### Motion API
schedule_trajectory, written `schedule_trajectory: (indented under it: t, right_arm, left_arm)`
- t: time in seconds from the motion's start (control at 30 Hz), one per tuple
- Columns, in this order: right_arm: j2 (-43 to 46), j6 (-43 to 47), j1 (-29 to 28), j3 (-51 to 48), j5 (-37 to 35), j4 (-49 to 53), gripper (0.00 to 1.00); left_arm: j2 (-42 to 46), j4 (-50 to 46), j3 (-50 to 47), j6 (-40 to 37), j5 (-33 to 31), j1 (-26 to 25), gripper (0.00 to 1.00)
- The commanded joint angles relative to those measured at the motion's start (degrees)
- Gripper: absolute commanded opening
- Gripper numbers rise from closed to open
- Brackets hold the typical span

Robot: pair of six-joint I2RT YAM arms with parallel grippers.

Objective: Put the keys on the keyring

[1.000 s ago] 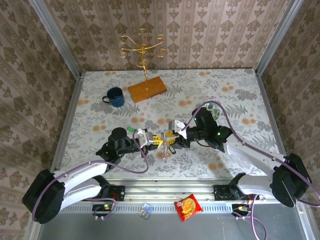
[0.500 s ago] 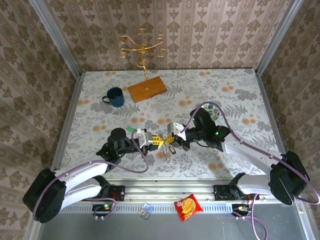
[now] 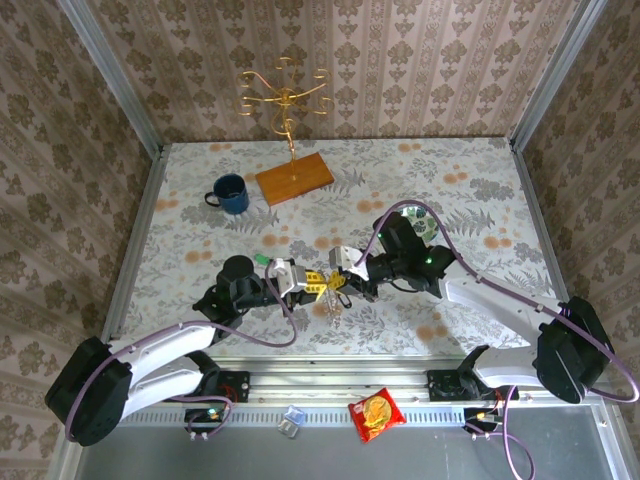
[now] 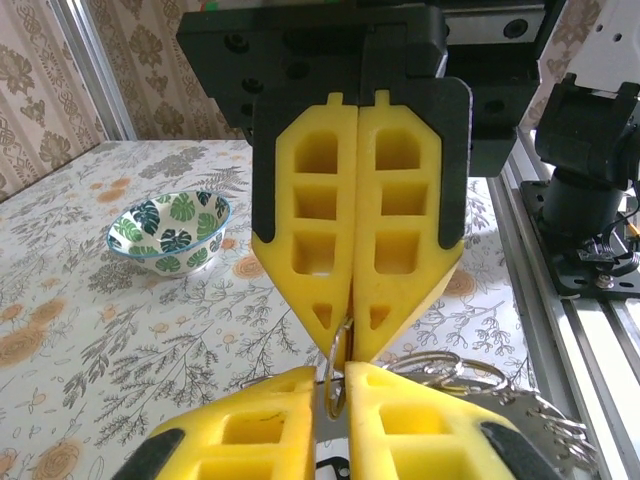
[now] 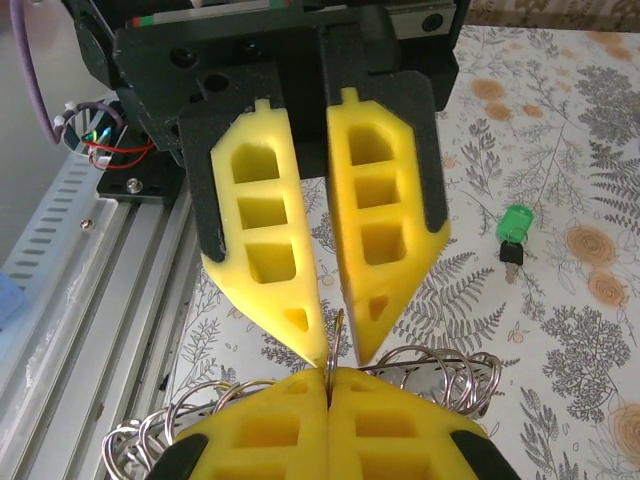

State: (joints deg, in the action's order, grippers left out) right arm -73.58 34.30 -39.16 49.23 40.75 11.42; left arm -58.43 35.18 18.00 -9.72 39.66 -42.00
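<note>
Green key (image 5: 516,225), one, lies loose; right hand (image 4: 347,335) clamps the one keyring (image 4: 337,362), left hand (image 5: 342,355) slightly apart.

L arm (image 3: 170,350) & R arm (image 3: 500,305) both stretched fwd & angled inward, grippers meeting tip-to-tip btwn them: R gripper (image 4: 348,325) w/ yellow pads pressed flush together, L gripper (image 5: 340,350) w/ jaws parted by a narrow slit.

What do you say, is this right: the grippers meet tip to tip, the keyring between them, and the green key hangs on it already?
Not quite. The green key lies on the table, apart from the keyring, as the right wrist view shows. The left gripper and right gripper do meet tip to tip, the ring between them.
</note>
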Motion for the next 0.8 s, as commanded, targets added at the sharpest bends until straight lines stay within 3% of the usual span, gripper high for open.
schedule_trajectory:
  t: [0.0,0.13,0.37,0.43,0.53,0.67,0.77]
  right_arm:
    - [-0.8,2.2,-1.3,2.9,2.2,2.7,0.00]
    - [-1.5,2.9,-1.7,3.8,2.1,3.3,0.00]
    - [-1.9,2.1,-1.9,3.9,1.6,3.1,0.00]
    - [-0.6,-0.3,-1.5,2.5,-0.6,1.5,0.24]
    - [2.7,-8.3,0.6,-0.8,-4.1,-1.8,0.42]
    - [6.7,-25.7,2.4,-4.1,-18.0,-4.1,0.51]
    - [7.5,-38.3,2.3,-4.9,-25.2,-1.2,0.49]
  left_arm:
    - [0.3,-0.9,1.9,-1.5,-0.9,0.1,0.17]
    - [0.3,-1.5,2.2,-1.6,-0.1,0.1,0.16]
    - [0.5,-1.7,2.4,-1.8,0.0,0.0,0.00]
    - [1.1,-1.7,2.2,-1.2,-1.5,0.0,0.00]
    - [2.6,-2.0,1.8,0.0,-5.6,-0.1,0.00]
    - [5.7,-5.6,1.9,1.1,-12.6,-1.2,0.00]
    - [7.8,-10.0,2.5,1.5,-16.9,-1.7,0.00]
